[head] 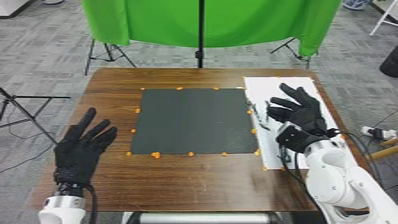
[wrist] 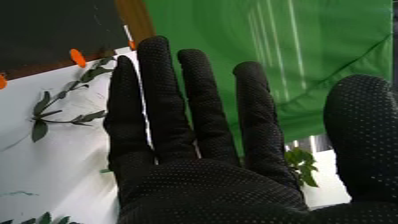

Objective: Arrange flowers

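Held the black-gloved right hand (head: 304, 119) wide, fingers straight, over the long white sheet (head: 271, 87) at the right of the head view! Had slender dark-green leafy sprigs (wrist: 39, 131) lying on that sheet, just left of the glove. Caught brighter green leaves (wrist: 307, 172) past the thumb gap in the wrist view. Then, left of frame, held the black-gloved left hand (head: 78, 155) wide too. Showed a dark grey square mat (head: 194, 121) mid-frame, edged with small orange lumps (head: 155, 155), on the brown wooden table (head: 178, 190).
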### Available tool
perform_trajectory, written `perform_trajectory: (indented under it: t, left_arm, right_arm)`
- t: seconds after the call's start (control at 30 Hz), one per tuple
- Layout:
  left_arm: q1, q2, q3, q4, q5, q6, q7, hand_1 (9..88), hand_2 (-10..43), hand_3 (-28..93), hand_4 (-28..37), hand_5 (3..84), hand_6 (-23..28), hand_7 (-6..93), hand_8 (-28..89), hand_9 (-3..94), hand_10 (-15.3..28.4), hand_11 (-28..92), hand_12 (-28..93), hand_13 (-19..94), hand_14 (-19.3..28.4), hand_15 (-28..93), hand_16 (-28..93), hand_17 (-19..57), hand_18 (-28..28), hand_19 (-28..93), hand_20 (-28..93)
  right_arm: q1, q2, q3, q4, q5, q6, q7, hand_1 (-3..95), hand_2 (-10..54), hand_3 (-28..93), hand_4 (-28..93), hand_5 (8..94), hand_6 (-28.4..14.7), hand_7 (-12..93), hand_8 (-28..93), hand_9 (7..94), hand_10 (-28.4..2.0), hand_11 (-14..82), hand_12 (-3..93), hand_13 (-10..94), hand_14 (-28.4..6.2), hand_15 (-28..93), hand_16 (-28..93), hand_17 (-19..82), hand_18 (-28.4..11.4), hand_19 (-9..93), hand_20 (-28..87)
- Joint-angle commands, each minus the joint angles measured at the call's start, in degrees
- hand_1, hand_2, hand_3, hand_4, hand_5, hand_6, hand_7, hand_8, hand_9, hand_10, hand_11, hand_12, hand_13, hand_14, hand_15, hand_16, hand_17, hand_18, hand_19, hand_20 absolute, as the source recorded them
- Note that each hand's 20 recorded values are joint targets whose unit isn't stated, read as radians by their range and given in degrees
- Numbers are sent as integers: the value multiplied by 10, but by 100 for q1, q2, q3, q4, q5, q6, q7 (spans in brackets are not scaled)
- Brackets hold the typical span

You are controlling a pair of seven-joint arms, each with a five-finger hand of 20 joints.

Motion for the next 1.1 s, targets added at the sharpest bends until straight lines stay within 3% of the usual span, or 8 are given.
perform_trajectory:
  t: [0.03, 0.27, 0.37, 0.57, 0.6, 0.73, 1.0, 1.1]
  left_arm:
    - [44, 22, 30, 6, -35, 7, 64, 194, 64, 742, -283, 345, 29, 104, -101, 327, 183, 191, 125, 238, 279, 456, -52, -93, 284, 478, 169]
    - [37, 78, 57, -7, -78, 36, 146, 195, 64, 742, -283, 345, 29, 105, -100, 327, 183, 192, 126, 238, 279, 457, -51, -92, 284, 481, 170]
    - [62, 171, 67, -35, -105, 72, 247, 195, 65, 741, -283, 344, 29, 106, -100, 328, 185, 193, 126, 238, 280, 458, -51, -80, 284, 495, 180]
    - [86, 180, 1, -48, -126, 62, 220, 196, 66, 740, -283, 343, 30, 105, -100, 328, 186, 194, 127, 237, 280, 459, -52, -75, 284, 499, 197]
    - [106, 219, 20, -49, -166, 101, 266, 196, 66, 741, -283, 342, 30, 105, -100, 328, 187, 194, 127, 237, 280, 460, -52, -74, 284, 497, 201]
    - [139, 290, 20, -42, -188, 114, 342, 196, 66, 742, -283, 342, 30, 106, -100, 329, 189, 196, 127, 237, 281, 460, -53, -73, 284, 492, 214]
    - [128, 313, -11, -47, -170, 115, 363, 199, 67, 742, -283, 342, 31, 108, -100, 329, 189, 197, 126, 238, 282, 462, -54, -71, 284, 478, 244]
    - [59, 191, -61, -30, -94, 47, 186, 200, 67, 742, -283, 341, 32, 108, -101, 329, 189, 198, 127, 237, 282, 463, -54, -71, 284, 473, 254]
  right_arm:
    - [-67, 11, 25, -57, -84, -32, -20, 203, 71, 755, -283, 452, 21, 151, -127, 505, -170, 216, 136, 434, -176, 460, 114, 158, -261, 603, 194]
    - [-103, 41, 23, -208, -444, 148, 91, 206, 65, 763, -283, 453, 18, 152, -127, 506, -170, 220, 136, 438, -174, 477, 115, 161, -261, 613, 198]
    - [-55, 118, -47, -323, -1115, 339, 515, 223, 54, 771, -283, 470, 3, 159, -129, 530, -169, 255, 141, 466, -166, 531, 117, 179, -262, 648, 212]
    - [9, 492, -271, -323, -763, 615, 274, 285, 2, 760, -281, 531, -32, 171, -134, 601, -169, 458, 157, 579, -143, 719, 117, 280, -242, 761, 246]
    - [-782, 840, -82, -1044, -5051, 1265, 2685, 302, -7, 763, -281, 549, -35, 176, -133, 613, -167, 497, 166, 601, -139, 739, 122, 305, -234, 780, 248]
    - [-618, 1153, -523, -1268, -6904, 1263, 4387, 321, -23, 757, -278, 586, -42, 188, -134, 641, -161, 551, 176, 636, -125, 752, 131, 351, -220, 818, 247]
    - [-873, 1363, -688, -1367, -8225, 618, 5741, 341, -49, 747, -264, 642, -44, 203, -133, 681, -153, 554, 179, 673, -117, 745, 145, 389, -220, 856, 230]
    - [-904, 1392, -724, -1381, -8428, 412, 6009, 345, -53, 748, -260, 645, -45, 202, -133, 682, -151, 553, 179, 678, -116, 743, 149, 394, -220, 862, 223]
